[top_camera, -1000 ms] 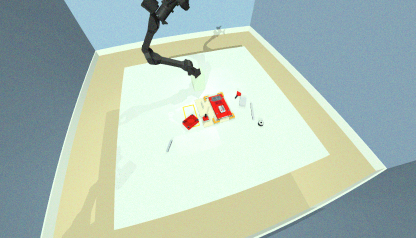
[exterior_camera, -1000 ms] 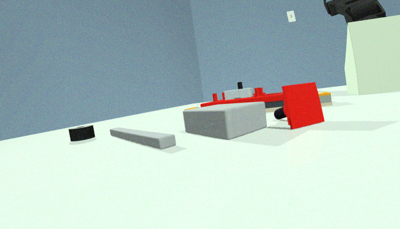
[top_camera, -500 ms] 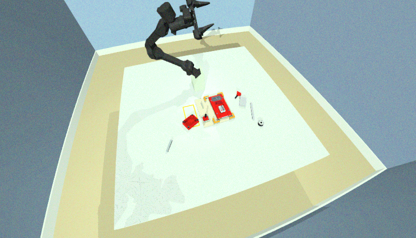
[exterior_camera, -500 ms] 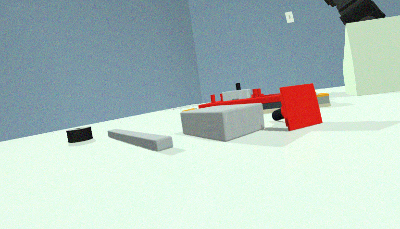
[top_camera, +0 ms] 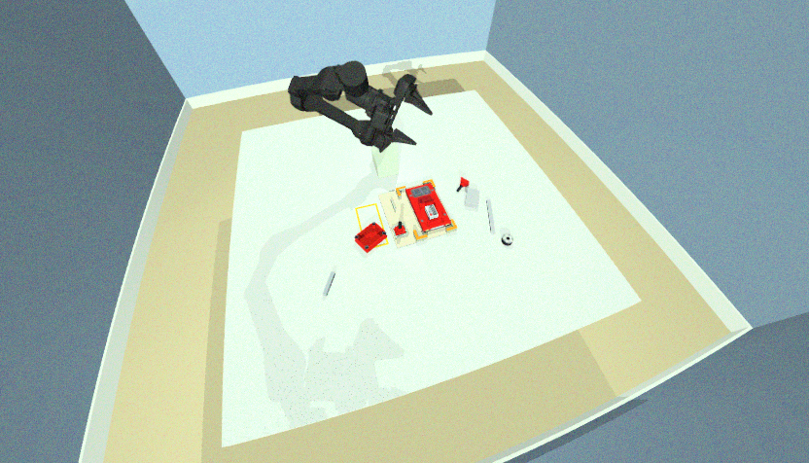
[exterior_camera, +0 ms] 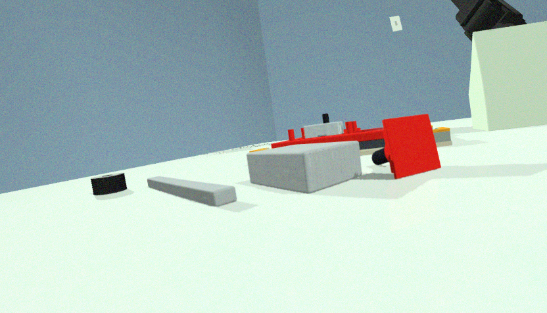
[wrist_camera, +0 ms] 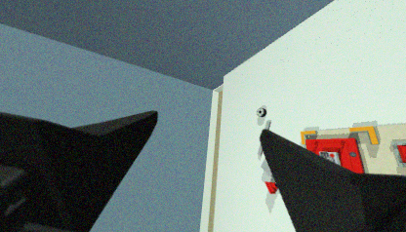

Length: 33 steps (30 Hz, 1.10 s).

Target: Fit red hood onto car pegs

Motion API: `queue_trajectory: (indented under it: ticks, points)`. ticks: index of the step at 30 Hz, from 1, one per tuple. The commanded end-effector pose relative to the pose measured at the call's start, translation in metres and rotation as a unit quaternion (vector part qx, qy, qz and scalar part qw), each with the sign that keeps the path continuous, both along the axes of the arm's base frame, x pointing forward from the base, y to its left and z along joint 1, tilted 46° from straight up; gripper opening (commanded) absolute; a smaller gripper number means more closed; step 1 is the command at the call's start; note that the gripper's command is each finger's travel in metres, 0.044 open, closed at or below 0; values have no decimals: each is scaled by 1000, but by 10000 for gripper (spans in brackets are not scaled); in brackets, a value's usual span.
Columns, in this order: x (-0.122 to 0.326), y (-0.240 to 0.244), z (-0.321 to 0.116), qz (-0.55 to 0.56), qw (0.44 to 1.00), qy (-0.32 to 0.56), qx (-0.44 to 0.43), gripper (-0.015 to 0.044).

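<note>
The red hood (top_camera: 370, 236) lies on the table left of the jig, turned askew over the front of a yellow outline (top_camera: 366, 205); dark spots show at its corners. The red chassis (top_camera: 426, 200) (exterior_camera: 354, 137) (wrist_camera: 353, 149) sits between the jig's orange corners (top_camera: 420, 234) (wrist_camera: 374, 135). The engine block (top_camera: 431, 211) (exterior_camera: 322, 129) is on its deck. Red pegs (exterior_camera: 290, 134) stand up from the deck. My gripper (top_camera: 423, 127) (wrist_camera: 210, 125) is wide open and empty, high above the table behind the jig. The hood does not show in the wrist view.
A red piece with a black stem (top_camera: 463, 182) (exterior_camera: 411, 146), a grey block (top_camera: 472, 197) (exterior_camera: 282, 168), a grey bar (top_camera: 490, 216) (exterior_camera: 193, 191) and a wheel (top_camera: 507, 239) (exterior_camera: 108, 183) lie right of the jig. Another bar (top_camera: 329, 283) lies front left. A pale block (top_camera: 386, 162) (exterior_camera: 516, 79) stands behind.
</note>
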<state>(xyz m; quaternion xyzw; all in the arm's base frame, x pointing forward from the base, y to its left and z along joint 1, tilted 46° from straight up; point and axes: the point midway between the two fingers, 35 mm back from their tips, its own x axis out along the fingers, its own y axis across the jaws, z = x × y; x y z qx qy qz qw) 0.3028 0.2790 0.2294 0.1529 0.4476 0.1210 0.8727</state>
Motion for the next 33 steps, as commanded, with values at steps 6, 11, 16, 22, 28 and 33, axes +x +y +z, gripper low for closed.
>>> queue_trajectory:
  ticks: [6,11,16,22,28,33]
  points:
    - [51,-97,-47,-184,976,44,-104,440]
    - [64,-156,-70,-275,944,71,-165,440]
    - [73,-220,-88,-378,893,92,-225,440]
    - [71,-296,-104,-486,814,114,-298,440]
    - [66,-326,-109,-521,779,122,-327,440]
    - [67,-327,-110,-521,779,122,-327,440]
